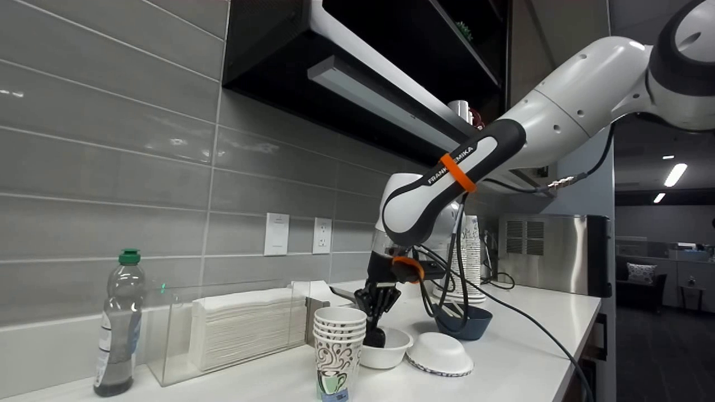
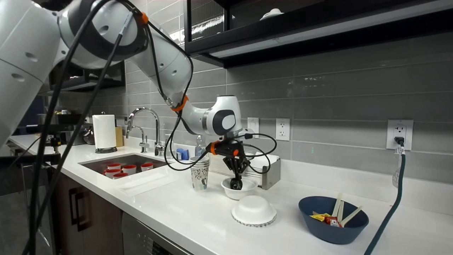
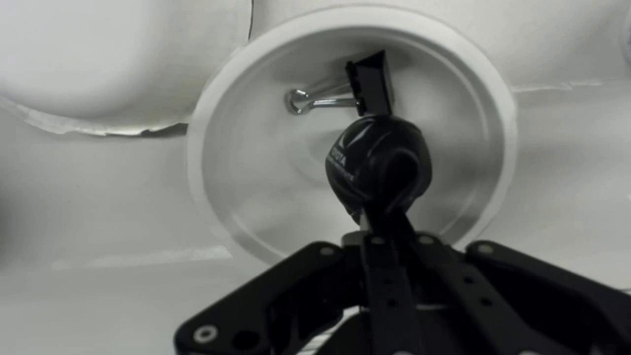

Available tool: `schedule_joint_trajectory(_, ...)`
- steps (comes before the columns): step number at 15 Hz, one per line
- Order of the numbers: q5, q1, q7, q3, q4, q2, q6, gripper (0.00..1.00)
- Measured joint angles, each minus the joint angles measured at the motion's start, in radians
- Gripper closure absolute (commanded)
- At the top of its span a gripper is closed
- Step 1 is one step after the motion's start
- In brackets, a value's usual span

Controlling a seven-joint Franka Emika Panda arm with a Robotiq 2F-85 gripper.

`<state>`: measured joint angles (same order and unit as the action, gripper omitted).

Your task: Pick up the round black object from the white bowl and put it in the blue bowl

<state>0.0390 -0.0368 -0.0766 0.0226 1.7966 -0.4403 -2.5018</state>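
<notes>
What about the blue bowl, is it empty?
No, in an exterior view the blue bowl holds pale sticks and small red and yellow packets.

Round black object [image 3: 377, 162], small white lettering, gripped, inside rim of white bowl [image 2: 235, 194], base contact unclear; white bowl plain, upright; blue bowl [image 2: 329, 232] upright, well apart, right and nearer in an exterior view

Along the counter [image 2: 205, 219], both exterior views are facing the white bowl [image 1: 384, 360] from opposite sides, the wrist view from close above.
</notes>
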Motion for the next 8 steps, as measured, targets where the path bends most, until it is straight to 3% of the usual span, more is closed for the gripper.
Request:
schedule_joint_trajectory(3,-0.020,0.019,-0.007,-0.007,0.039,0.089,-0.013,0.99)
schedule_joint_trajectory(8,0.002,0.047,-0.112,-0.130,0.157,0.254,-0.118,0.98)
